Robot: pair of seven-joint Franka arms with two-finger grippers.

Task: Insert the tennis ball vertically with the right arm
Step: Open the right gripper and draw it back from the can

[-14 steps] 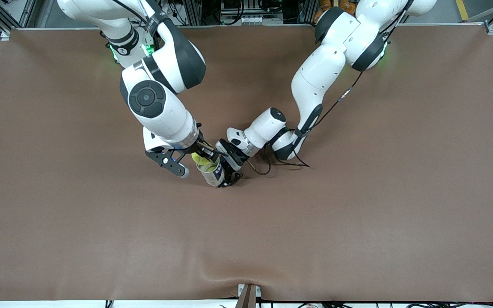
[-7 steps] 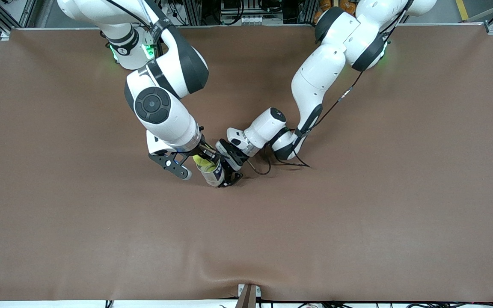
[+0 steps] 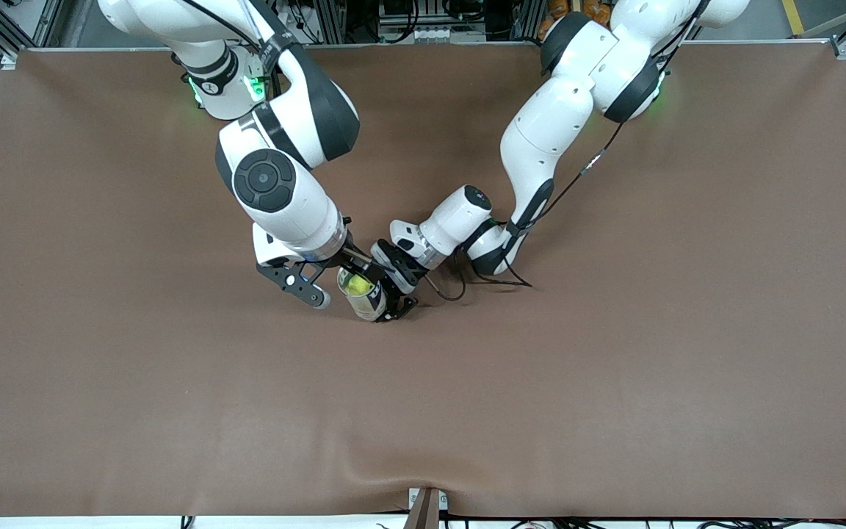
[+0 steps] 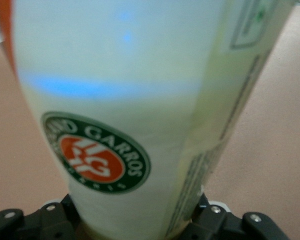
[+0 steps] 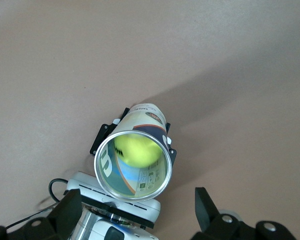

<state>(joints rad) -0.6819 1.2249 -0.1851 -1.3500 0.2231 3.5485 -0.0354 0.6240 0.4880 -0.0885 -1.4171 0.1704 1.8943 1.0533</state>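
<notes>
Opened wide, right gripper (image 5: 132, 212) is hung over the can (image 3: 366, 295) — kept upright in the left gripper (image 3: 386, 297) — tennis ball (image 5: 136, 149) dropped inside.

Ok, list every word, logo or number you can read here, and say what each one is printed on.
"ROLAND GARROS" (only partly legible), around the green and orange round logo on the tennis ball can.
Fine print down the can's side strip: too blurred to read.
Label inside the can, seen from the right wrist view: too small to read.
Nothing else readable.
</notes>
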